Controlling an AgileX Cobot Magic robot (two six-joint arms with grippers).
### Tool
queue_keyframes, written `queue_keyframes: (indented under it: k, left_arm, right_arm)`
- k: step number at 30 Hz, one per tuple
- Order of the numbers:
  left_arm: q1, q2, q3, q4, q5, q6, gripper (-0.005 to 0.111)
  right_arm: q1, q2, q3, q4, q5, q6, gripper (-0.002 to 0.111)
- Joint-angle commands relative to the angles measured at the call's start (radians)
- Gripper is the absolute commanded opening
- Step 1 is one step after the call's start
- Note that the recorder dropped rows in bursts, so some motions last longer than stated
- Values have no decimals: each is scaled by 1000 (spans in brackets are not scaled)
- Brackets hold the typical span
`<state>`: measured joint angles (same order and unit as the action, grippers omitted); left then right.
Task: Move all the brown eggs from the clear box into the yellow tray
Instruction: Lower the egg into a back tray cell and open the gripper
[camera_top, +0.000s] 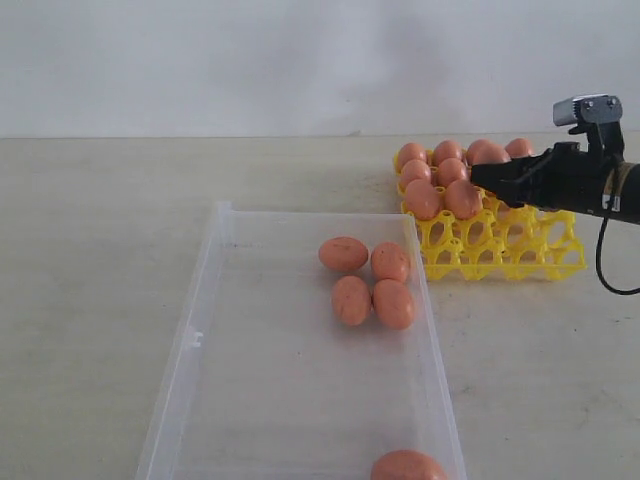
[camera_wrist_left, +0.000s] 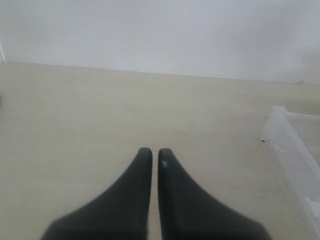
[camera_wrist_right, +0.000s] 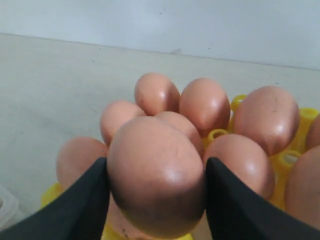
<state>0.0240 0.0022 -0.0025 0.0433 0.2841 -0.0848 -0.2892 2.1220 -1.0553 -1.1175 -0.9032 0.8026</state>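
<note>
My right gripper (camera_wrist_right: 156, 162) is shut on a brown egg (camera_wrist_right: 155, 185), with a black finger pressed against each side. In the exterior view it (camera_top: 482, 176) hangs over the yellow tray (camera_top: 520, 256), above the rows filled with several eggs (camera_top: 424, 198). Several more brown eggs (camera_top: 351, 299) lie clustered in the clear box (camera_top: 190, 330), and one (camera_top: 408, 466) lies at its near end. My left gripper (camera_wrist_left: 154, 151) is shut with nothing in it, above bare table beside a corner of the clear box (camera_wrist_left: 287, 145). It is out of the exterior view.
The yellow tray's front rows (camera_top: 500, 262) hold empty cups. The box's right wall (camera_top: 432, 330) runs close to the tray. A pale wall stands behind the table.
</note>
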Motion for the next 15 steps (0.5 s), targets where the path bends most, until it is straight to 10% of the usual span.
queue_keyframes:
  k: [1, 15]
  left_arm:
    - [3, -2, 3, -3, -7, 2, 4]
    - [3, -2, 3, -3, -7, 2, 4]
  right_arm:
    - [-1, -5, -3, -75, 63, 0, 0]
    - [-1, -5, -3, -61, 180, 23, 0]
